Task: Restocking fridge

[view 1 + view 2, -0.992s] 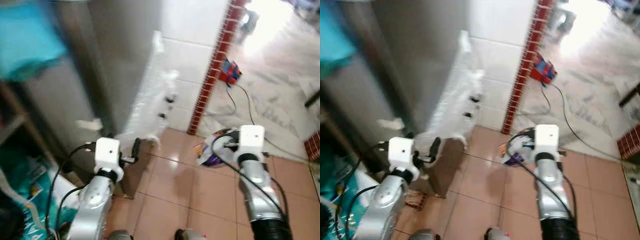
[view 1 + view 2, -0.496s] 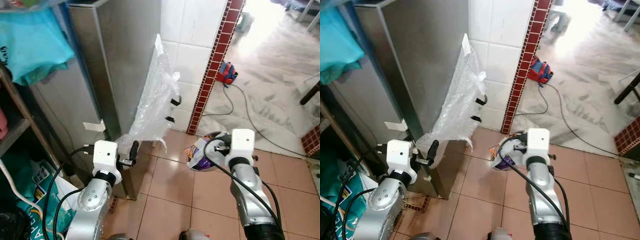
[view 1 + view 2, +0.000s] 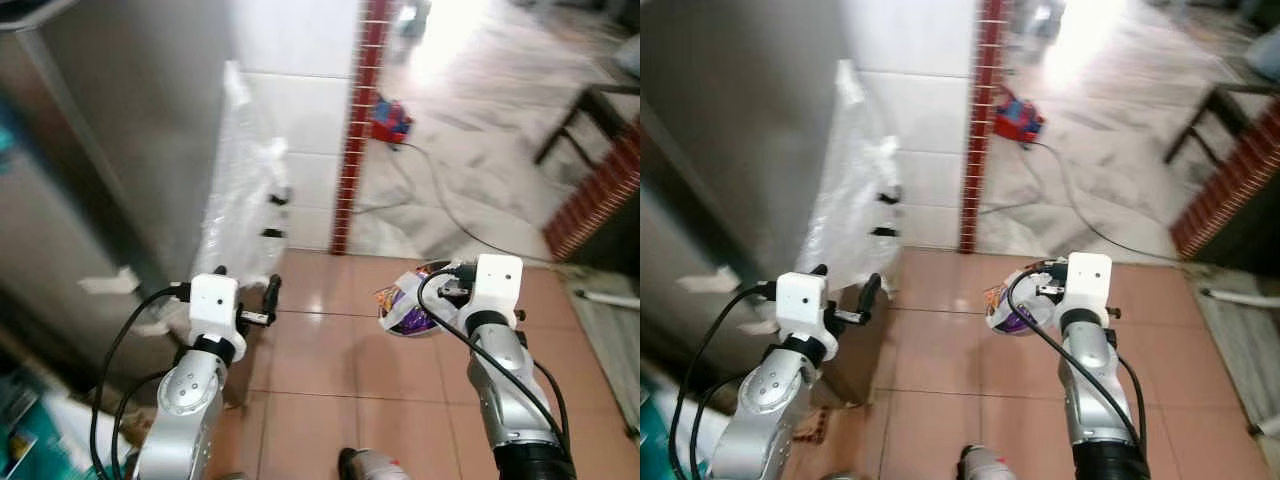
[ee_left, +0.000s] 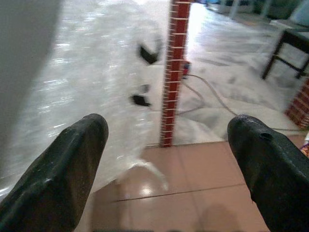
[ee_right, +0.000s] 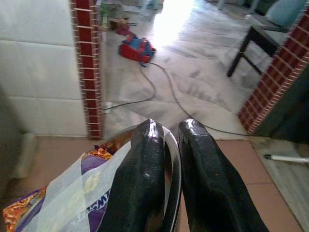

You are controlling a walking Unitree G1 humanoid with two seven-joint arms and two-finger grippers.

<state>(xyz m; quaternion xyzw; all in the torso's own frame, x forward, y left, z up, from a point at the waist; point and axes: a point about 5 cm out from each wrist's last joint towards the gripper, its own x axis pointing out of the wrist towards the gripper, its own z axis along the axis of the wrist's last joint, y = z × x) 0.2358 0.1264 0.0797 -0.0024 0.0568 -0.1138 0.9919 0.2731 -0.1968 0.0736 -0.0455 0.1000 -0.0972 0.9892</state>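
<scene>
The right gripper (image 5: 166, 159) has its fingers (image 5: 142, 169) pinched on the thin rim of a metal bowl (image 3: 412, 300), one finger inside the rim and one outside, and carries it in the air above the tiled floor (image 3: 310, 350), out in front of the robot and to the right of the steel fridge (image 3: 110, 140). Inside the bowl lies a purple snack packet (image 5: 91, 193) with a pale translucent wrapper across it; it fills the side of the bowl away from the fingers. The bowl looks stiff, light and smooth, so a rim pinch like this probably lets it swing or slip if the wrist tilts; keeping it level seems wise, since the loose packet is soft, crinkly and slick and could slide out. The packet itself would best be taken by an edge or a fold rather than squeezed flat. The left gripper (image 4: 166, 140) has its fingers (image 4: 63, 164) spread wide with nothing between them, held close beside the fridge, just short of the bubble wrap sheet (image 3: 240, 190) that leans against the fridge's side. A red brick pillar (image 3: 355, 120) stands beyond the wrap, further from the fridge.
</scene>
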